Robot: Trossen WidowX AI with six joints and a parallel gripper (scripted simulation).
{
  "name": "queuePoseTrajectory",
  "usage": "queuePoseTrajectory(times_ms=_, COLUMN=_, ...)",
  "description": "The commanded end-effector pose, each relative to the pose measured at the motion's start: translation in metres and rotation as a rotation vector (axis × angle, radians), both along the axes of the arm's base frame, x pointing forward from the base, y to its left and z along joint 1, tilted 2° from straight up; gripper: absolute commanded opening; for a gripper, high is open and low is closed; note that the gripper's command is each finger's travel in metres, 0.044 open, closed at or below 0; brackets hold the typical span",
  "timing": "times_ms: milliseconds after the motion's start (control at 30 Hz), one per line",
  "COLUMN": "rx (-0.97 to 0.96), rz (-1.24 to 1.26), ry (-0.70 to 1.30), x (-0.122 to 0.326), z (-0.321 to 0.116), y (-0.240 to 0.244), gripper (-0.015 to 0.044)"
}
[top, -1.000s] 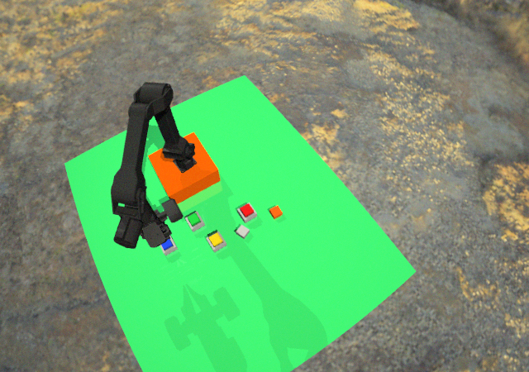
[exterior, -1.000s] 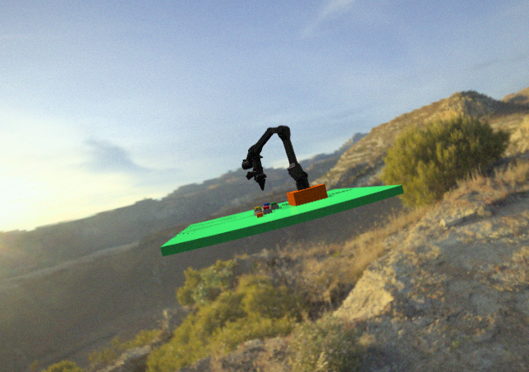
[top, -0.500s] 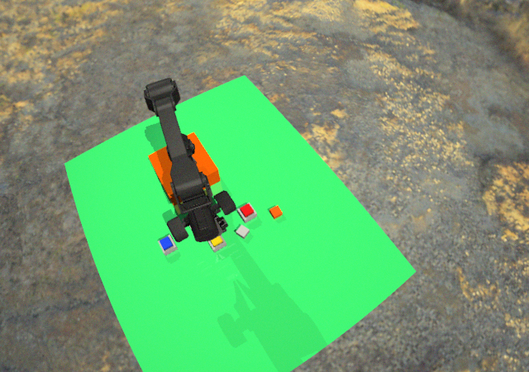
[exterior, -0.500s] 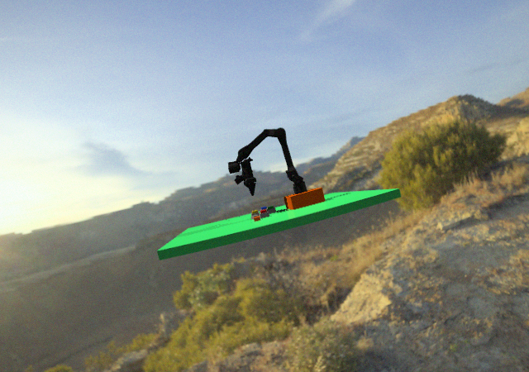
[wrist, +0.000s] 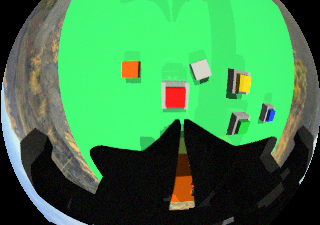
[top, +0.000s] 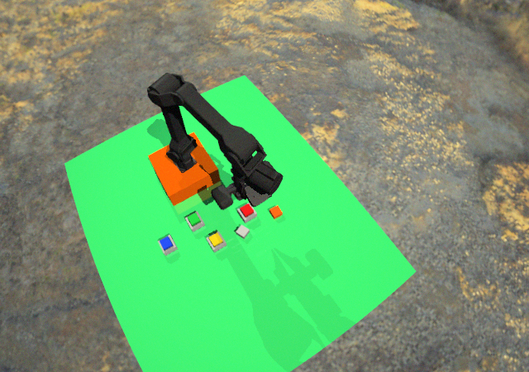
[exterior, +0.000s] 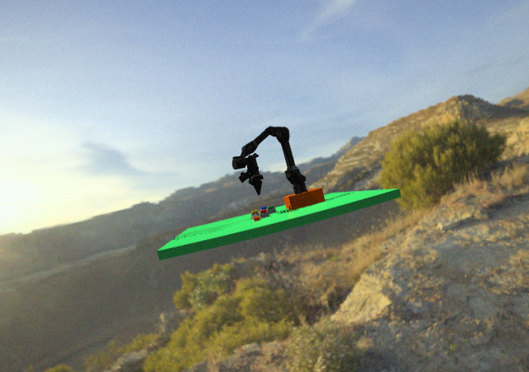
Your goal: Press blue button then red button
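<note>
Dry, rocky hillside surrounds a bright green mat (top: 298,274) on which the black arm stands on an orange base (top: 181,180). Its gripper (wrist: 182,127) hangs above the mat with the fingers drawn together and nothing between them, the tips pointing down just short of the red button (wrist: 175,96). An orange block (wrist: 131,69) lies to one side of that button, a grey block (wrist: 200,71) to the other. Farther along sit the yellow button (wrist: 244,83), the green button (wrist: 242,124) and the blue button (wrist: 270,115), well apart from the gripper.
</note>
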State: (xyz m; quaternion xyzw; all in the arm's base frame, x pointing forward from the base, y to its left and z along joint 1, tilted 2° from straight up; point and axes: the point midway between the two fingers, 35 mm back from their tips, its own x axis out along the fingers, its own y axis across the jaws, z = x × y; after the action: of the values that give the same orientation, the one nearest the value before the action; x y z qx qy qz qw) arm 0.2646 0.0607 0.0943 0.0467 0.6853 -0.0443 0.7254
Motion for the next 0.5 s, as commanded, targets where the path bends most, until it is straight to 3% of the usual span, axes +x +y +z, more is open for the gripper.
queuePoseTrajectory(times_ms=0, rx=-0.005, rz=-0.012, ry=0.001, x=0.002, z=-0.021, y=0.002, gripper=0.002)
queuePoseTrajectory(times_ms=100, rx=-0.006, rz=-0.012, ry=0.002, x=0.002, z=-0.057, y=0.001, gripper=0.002)
queuePoseTrajectory(times_ms=467, rx=-0.006, rz=-0.012, ry=0.002, x=0.002, z=-0.065, y=0.001, gripper=0.002)
